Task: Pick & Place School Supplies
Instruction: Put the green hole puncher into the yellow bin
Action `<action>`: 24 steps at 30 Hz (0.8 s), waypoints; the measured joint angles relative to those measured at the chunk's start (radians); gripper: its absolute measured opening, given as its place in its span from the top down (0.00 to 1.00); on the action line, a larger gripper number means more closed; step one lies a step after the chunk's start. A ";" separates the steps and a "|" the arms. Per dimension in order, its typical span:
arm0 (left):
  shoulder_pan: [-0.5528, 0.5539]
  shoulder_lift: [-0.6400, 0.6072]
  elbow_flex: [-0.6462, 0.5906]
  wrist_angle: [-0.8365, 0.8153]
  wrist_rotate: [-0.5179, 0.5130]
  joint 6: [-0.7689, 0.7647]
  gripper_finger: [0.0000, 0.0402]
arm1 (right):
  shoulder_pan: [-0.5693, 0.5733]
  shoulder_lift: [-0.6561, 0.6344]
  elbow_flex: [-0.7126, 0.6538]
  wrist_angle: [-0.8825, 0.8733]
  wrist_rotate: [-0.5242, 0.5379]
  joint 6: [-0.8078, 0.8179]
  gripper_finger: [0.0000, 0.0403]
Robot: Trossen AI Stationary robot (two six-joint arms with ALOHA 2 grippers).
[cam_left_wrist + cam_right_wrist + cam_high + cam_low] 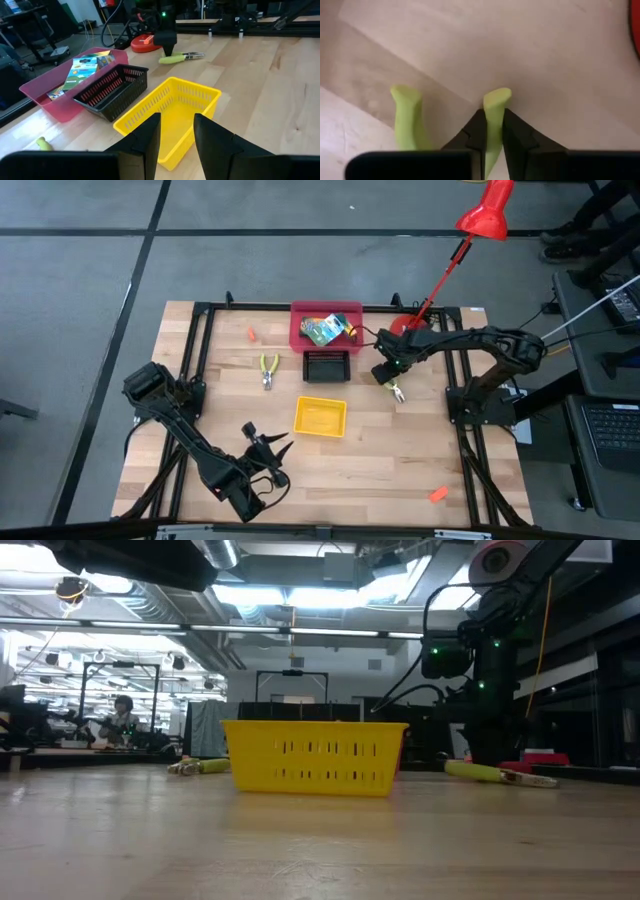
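My right gripper (386, 374) stands right of the black tray, shut on one pair of yellow-handled pliers (397, 390), which lie on the table in the low view (495, 773). A second pair of pliers (268, 370) lies flat left of the black tray. Crayon boxes (327, 330) lie in the red tray (300, 340). One orange-red piece (251, 334) lies left of the red tray, another (437, 494) near the table's near right corner. My left gripper (264, 442) hangs open near the table's near edge, left of the yellow tray, touching nothing. My right gripper pinches one handle of the pliers (494, 106) between its two fingers (476, 131), near that handle's free end, coming from above and lying along it. The other handle (408, 117) stands free beside it. In the low view the pliers lie on the table.
Yellow tray (320, 417) sits at the table's middle, black tray (327, 366) just beyond it, red tray behind that. A red desk lamp's base (404, 323) stands right of the red tray, its stem slanting to the far right. Bare wood lies along the near edge.
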 joint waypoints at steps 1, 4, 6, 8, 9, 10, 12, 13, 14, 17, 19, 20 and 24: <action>-0.002 0.000 0.000 0.000 0.000 0.000 0.72 | 0.015 0.000 0.000 -0.001 0.007 -0.005 0.91; -0.007 0.000 0.000 0.000 0.000 -0.001 0.72 | 0.074 -0.008 0.000 -0.012 0.023 0.006 0.91; -0.010 0.000 0.000 0.000 0.000 -0.001 0.72 | 0.123 -0.031 -0.004 -0.034 -0.016 0.023 0.91; -0.011 0.000 0.001 -0.001 0.000 0.000 0.72 | 0.185 -0.069 -0.011 -0.058 -0.068 0.044 0.91; -0.011 0.000 0.001 -0.001 0.000 0.000 0.72 | 0.220 -0.095 -0.008 -0.051 -0.079 0.049 0.91; -0.011 0.000 0.001 -0.001 -0.001 0.006 0.72 | 0.252 -0.124 0.002 -0.044 -0.083 0.053 0.91; -0.012 0.000 0.001 -0.001 -0.001 0.025 0.72 | 0.335 -0.171 0.028 -0.045 -0.054 0.072 0.91; -0.012 0.000 0.001 -0.002 -0.001 0.033 0.72 | 0.381 -0.189 0.048 -0.053 -0.039 0.082 0.91; -0.012 0.000 0.001 -0.003 -0.003 0.035 0.72 | 0.425 -0.207 0.074 -0.060 -0.032 0.089 0.91; -0.012 0.000 0.001 -0.005 -0.004 0.046 0.72 | 0.545 -0.232 0.171 -0.069 0.010 0.094 0.91; -0.012 0.000 0.001 -0.009 -0.004 0.052 0.72 | 0.599 -0.216 0.240 -0.074 0.032 0.091 0.91; -0.012 0.000 0.001 -0.014 -0.004 0.053 0.72 | 0.619 -0.199 0.281 -0.067 0.043 0.081 0.91; -0.012 0.000 0.001 -0.028 -0.009 0.053 0.72 | 0.650 -0.084 0.444 -0.072 0.045 -0.031 0.91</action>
